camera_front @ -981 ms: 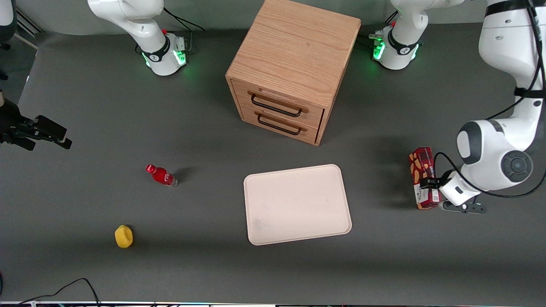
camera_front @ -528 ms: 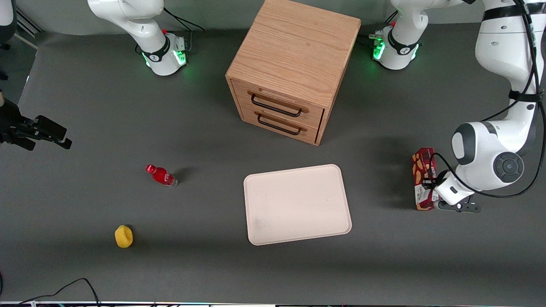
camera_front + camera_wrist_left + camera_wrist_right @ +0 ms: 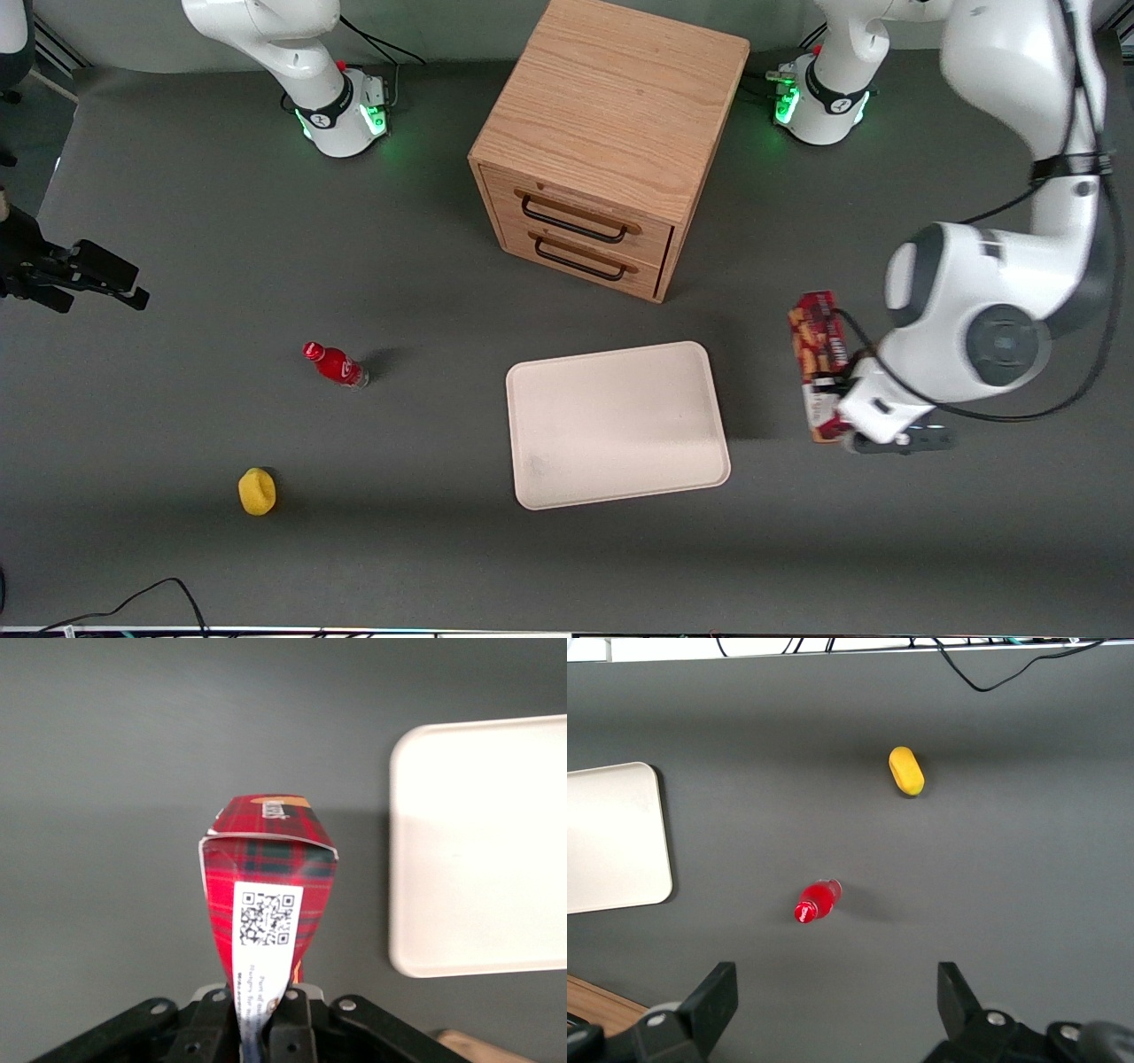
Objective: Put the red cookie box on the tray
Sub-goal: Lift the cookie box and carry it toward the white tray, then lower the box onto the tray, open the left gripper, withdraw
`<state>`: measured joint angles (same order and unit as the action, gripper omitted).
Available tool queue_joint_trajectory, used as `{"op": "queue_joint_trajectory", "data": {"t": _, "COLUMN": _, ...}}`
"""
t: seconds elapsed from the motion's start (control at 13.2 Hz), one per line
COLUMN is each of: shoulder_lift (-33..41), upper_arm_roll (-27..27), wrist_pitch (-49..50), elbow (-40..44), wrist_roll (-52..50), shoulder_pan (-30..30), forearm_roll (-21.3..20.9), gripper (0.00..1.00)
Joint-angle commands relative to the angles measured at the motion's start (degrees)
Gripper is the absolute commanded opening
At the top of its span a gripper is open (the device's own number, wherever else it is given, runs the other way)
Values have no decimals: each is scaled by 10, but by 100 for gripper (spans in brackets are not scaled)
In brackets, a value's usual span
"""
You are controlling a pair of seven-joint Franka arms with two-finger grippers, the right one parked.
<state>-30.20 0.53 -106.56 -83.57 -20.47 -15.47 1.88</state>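
Pinched at its near end by the black two-finger gripper (image 3: 251, 1020), the long dark-red tartan cardboard cookie box (image 3: 819, 361) hangs beside the flat cream-white rectangular tray (image 3: 617, 424), probably light, crushable, apt to swing.

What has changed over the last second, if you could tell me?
The claw, shut on the red cookie box, has lifted it off the table and carried it toward the tray, not yet over it. The tray, cabinet, red bottle and yellow object stayed put.

Tool (image 3: 830, 387) clamped, raised above table.
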Motion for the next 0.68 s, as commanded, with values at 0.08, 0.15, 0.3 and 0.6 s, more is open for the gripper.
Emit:
{"op": "queue_joint_trajectory", "data": {"t": 0.08, "shoulder_lift": -123, "upper_arm_roll": -12, "wrist_pitch": -19, "elbow": 117, "wrist_roll": -116, "shoulder_pan": -68, "forearm_roll": 4, "gripper": 0}}
{"op": "queue_joint_trajectory", "data": {"t": 0.15, "shoulder_lift": -130, "upper_arm_roll": -12, "wrist_pitch": -19, "elbow": 121, "wrist_roll": -120, "shoulder_pan": -75, "forearm_roll": 4, "gripper": 0}}
{"op": "queue_joint_trajectory", "data": {"t": 0.3, "shoulder_lift": -135, "upper_arm_roll": -11, "wrist_pitch": -20, "elbow": 121, "wrist_roll": -120, "shoulder_pan": -81, "forearm_roll": 4, "gripper": 0}}
{"op": "queue_joint_trajectory", "data": {"t": 0.6, "shoulder_lift": -168, "upper_arm_roll": -11, "wrist_pitch": -110, "elbow": 122, "wrist_roll": -146, "shoulder_pan": -99, "forearm_roll": 6, "gripper": 0}}
